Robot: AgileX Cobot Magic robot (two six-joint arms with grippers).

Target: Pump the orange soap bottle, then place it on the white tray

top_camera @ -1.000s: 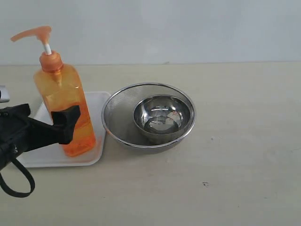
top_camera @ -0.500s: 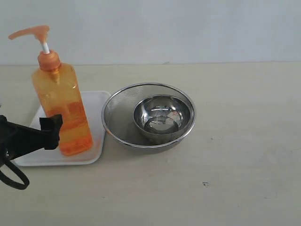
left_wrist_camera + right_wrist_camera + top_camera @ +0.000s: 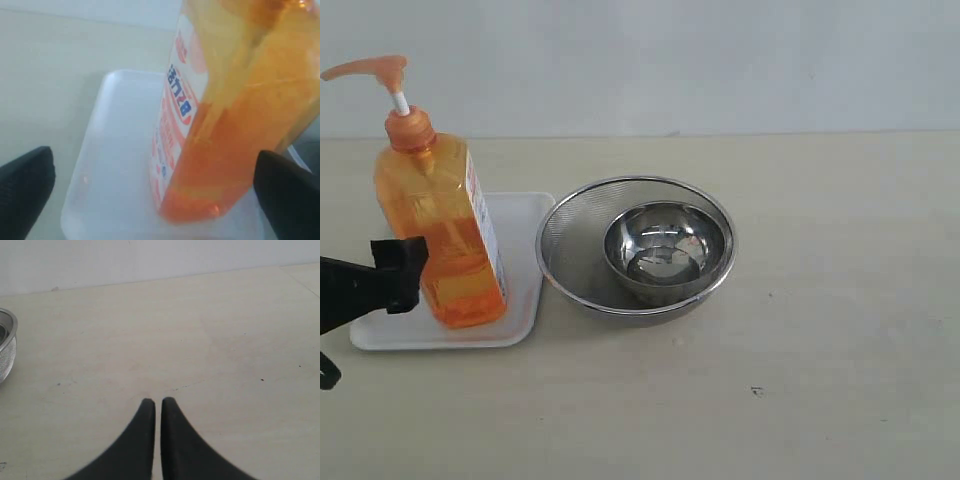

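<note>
My left gripper (image 3: 156, 192) gapes wide, holding nothing. The orange soap bottle (image 3: 435, 235) stands on the white tray (image 3: 523, 240), frame left (tall, slick, likely top-heavy; I'd grip its flat sides low).

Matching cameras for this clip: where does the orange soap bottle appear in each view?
Exterior view: orange soap bottle at the left, on the white tray.
Left wrist view: the bottle fills the upper right, base on the tray.
Right wrist view: not in it.
Shared landmark: the white tray (exterior, left wrist); the right wrist view catches only the mesh strainer's rim.
</note>
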